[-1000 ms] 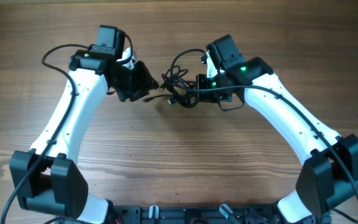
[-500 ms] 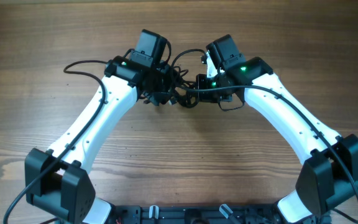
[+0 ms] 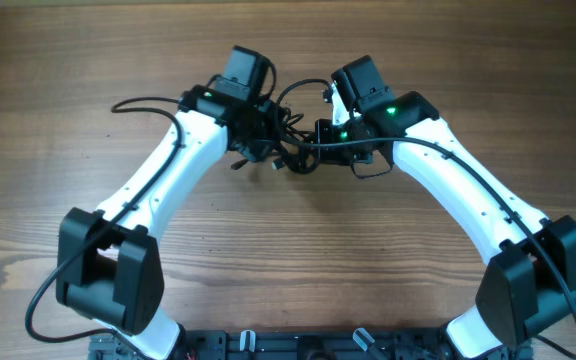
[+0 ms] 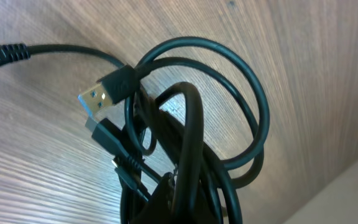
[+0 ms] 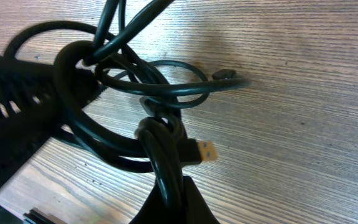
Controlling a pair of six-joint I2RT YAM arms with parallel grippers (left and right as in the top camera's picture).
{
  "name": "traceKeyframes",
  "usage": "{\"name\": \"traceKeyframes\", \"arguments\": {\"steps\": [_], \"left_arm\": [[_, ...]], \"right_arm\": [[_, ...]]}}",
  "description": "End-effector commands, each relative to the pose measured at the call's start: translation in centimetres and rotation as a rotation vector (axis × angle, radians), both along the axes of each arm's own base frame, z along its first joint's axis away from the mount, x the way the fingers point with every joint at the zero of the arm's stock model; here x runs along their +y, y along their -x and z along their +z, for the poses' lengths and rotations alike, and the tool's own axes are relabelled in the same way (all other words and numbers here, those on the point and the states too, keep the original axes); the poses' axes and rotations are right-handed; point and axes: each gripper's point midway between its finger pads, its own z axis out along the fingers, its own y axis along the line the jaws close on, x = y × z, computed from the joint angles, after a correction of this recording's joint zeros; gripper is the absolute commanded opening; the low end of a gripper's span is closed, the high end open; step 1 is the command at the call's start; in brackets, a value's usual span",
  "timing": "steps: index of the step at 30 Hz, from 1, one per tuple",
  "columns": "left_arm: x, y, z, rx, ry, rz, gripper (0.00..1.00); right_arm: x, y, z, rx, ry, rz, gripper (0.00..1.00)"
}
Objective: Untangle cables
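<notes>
The cables (image 3: 286, 142) hang bundled above the desk (image 3: 288, 250). The right gripper (image 5: 171, 190) pinches one loop, probably to anchor the bundle. The left gripper (image 4: 168, 202) meets it from the other side; its jaws are shut.

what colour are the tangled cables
Black all over. The cables show best in the left wrist view, against the pale wood.

Bright even light, soft shadows, glare on table (image 4: 48, 186), nearest cables (image 4: 194, 143) blurred
</notes>
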Motion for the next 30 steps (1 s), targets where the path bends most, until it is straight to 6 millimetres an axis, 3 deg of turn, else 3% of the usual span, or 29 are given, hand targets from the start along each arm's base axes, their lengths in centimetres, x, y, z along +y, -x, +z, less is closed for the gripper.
{"name": "traceKeyframes", "arguments": {"steps": [1,5,10,14,16,21,23,25,26,28,29,30], "left_arm": [[2.5,-1.0,4.5,-0.180,0.008,-0.174,0.04],[5.2,0.5,7.6,-0.244,0.054,-0.270,0.04],[6.2,2.1,10.8,-0.368,0.247,-0.468,0.04],[8.6,2.3,10.4,-0.387,0.224,-0.487,0.04],[10.8,1.6,9.5,-0.373,0.135,-0.438,0.04],[16.6,0.5,7.0,-0.239,-0.122,-0.184,0.04],[17.7,0.4,6.6,-0.206,-0.167,-0.115,0.04],[17.7,0.4,6.5,-0.198,-0.165,-0.096,0.13],[17.3,0.6,6.5,-0.193,-0.155,-0.106,0.33],[16.3,0.8,6.5,-0.189,-0.138,-0.131,0.49],[15.3,1.0,6.6,-0.194,-0.123,-0.169,0.56],[14.1,1.2,6.8,-0.211,-0.095,-0.219,0.54]], "right_arm": [[-0.6,-0.3,-0.4,0.005,0.017,-0.025,0.06],[-0.8,-0.4,-0.5,0.007,0.019,-0.030,0.06],[-0.8,-0.4,-0.5,0.005,0.021,-0.032,0.06],[-0.8,-0.4,-0.5,0.007,0.022,-0.031,0.06],[-0.8,-0.4,-0.5,0.008,0.022,-0.031,0.05],[-0.9,-0.3,-0.5,0.008,0.023,-0.030,0.05],[-0.9,-0.3,-0.5,0.006,0.024,-0.025,0.06],[-0.8,-0.3,-0.5,-0.001,0.025,-0.008,0.05],[-0.8,-0.3,-0.5,0.000,0.025,-0.005,0.05],[-0.8,-0.3,-0.5,-0.001,0.024,-0.006,0.06],[-0.8,-0.4,-0.4,-0.003,0.023,-0.006,0.06],[-0.8,-0.4,-0.4,-0.004,0.023,-0.006,0.06]]}}
